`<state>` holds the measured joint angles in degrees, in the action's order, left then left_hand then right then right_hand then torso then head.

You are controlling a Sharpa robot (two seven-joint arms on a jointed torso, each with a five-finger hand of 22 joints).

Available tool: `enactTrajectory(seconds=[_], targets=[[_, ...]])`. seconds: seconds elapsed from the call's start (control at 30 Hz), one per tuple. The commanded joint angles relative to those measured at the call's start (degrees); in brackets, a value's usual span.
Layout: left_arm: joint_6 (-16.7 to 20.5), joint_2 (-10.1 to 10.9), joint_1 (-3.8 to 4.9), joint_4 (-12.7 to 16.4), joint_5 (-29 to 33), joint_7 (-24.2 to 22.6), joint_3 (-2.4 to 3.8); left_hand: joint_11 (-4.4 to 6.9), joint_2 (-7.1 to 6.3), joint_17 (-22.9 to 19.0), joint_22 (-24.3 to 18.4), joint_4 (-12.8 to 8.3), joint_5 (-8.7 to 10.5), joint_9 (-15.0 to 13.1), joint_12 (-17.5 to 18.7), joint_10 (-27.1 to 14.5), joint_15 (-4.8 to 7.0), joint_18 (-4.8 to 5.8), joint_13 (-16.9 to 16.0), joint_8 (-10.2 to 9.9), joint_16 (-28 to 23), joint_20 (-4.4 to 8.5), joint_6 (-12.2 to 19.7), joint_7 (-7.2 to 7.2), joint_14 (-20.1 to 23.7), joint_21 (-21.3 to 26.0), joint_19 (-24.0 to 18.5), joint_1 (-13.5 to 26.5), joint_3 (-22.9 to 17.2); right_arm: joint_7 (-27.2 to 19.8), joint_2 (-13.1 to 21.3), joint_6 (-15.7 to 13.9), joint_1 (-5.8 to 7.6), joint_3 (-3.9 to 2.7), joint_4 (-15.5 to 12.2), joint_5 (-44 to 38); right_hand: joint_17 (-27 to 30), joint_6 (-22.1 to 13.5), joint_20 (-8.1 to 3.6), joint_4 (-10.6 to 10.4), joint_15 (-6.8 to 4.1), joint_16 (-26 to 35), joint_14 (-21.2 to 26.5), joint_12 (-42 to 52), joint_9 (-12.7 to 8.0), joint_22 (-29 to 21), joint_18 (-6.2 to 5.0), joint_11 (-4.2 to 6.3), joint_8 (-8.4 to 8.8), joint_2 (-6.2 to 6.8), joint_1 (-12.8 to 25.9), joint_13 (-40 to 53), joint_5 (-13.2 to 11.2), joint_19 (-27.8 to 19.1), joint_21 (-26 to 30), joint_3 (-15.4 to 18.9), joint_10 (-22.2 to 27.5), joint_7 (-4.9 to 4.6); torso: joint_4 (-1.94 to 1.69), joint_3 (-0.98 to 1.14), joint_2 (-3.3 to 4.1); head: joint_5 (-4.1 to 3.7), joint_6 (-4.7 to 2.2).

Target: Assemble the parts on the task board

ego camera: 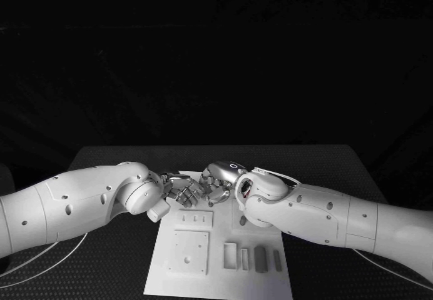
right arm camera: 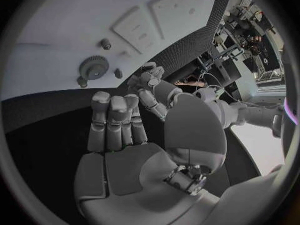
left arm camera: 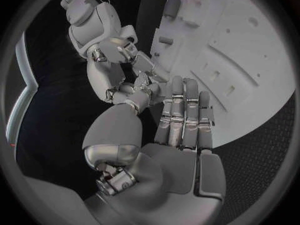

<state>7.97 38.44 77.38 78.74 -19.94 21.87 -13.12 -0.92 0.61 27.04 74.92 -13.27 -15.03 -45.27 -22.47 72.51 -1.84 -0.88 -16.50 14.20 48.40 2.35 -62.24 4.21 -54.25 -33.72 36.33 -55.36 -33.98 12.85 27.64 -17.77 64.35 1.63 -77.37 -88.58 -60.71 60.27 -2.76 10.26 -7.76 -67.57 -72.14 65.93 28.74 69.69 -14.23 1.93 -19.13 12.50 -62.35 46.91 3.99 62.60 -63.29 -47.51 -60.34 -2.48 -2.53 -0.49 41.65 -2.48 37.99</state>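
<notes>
Over the task board's point(ego camera: 216, 262) far end, both robot hands, left point(ego camera: 183, 190) and right point(ego camera: 219, 181), fingertip to fingertip, grip unclear.

No readable text, labels, brands, numbers or signs anywhere. Task board point(ego camera: 194, 275): plain white, bare of lettering; only holes and recesses. Grey parts point(ego camera: 259, 257) near right on the board: unmarked. Arms and hands: no legible marking.
</notes>
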Motion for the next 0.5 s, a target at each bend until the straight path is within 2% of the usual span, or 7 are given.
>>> enactTrajectory(seconds=[0.03,0.37,0.5], targets=[[-0.3,0.0,-0.01,0.0,-0.5,-0.1,0.0,-0.04,0.53,0.1,0.1,-0.7,-0.21,-0.1,-0.1,0.5,-0.09,0.88,0.1,0.3,0.2,0.09,-1.1,-0.6,-0.4,-0.3,-0.4,-0.4,-0.2,-1.3,0.1,0.6,-0.14,0.0,-0.2,0.0,-0.1,2.6,0.23,0.3,-0.02,-0.2,-0.4,0.3,0.6,0.1,-0.77,0.03,-0.95,-1.23,-0.9,-0.1,-0.5,0.4,-0.4,-0.2,-0.5,-1.76,0.04,-0.01,-0.02,0.02,0.0],[-0.1,0.0,-0.01,0.1,-0.5,0.4,0.0,-0.06,0.49,0.1,0.2,-0.7,-0.09,-0.1,0.0,0.5,-0.08,0.88,0.1,0.2,0.3,0.03,-1.1,-0.51,-0.4,-0.4,-0.4,-0.1,-0.1,-1.5,0.1,0.3,-0.25,-0.01,-0.4,0.9,-0.1,3.1,0.24,1.2,-0.1,-0.3,-0.8,0.4,0.8,0.2,-0.77,0.19,-1.18,-1.71,-0.5,-0.1,-1.0,0.6,-0.8,-0.1,-1.0,-1.59,-0.01,0.01,0.0,0.01,-0.04],[0.7,-0.1,-0.01,0.1,-0.5,0.4,0.0,-0.16,0.07,0.0,0.2,-0.5,-0.12,-0.1,0.1,0.4,-0.16,0.88,0.2,0.0,0.2,-0.05,-0.7,-0.3,-0.3,-0.5,-0.4,0.3,0.1,-1.5,0.1,0.4,-0.27,-0.01,-0.4,1.3,-0.1,3.3,0.24,1.4,-0.13,-0.4,-0.8,0.5,0.8,0.2,-0.77,0.23,-1.25,-1.74,-0.3,0.0,-1.0,0.7,-0.9,-0.1,-1.2,-1.54,0.01,0.0,-0.03,0.07,-0.03]])
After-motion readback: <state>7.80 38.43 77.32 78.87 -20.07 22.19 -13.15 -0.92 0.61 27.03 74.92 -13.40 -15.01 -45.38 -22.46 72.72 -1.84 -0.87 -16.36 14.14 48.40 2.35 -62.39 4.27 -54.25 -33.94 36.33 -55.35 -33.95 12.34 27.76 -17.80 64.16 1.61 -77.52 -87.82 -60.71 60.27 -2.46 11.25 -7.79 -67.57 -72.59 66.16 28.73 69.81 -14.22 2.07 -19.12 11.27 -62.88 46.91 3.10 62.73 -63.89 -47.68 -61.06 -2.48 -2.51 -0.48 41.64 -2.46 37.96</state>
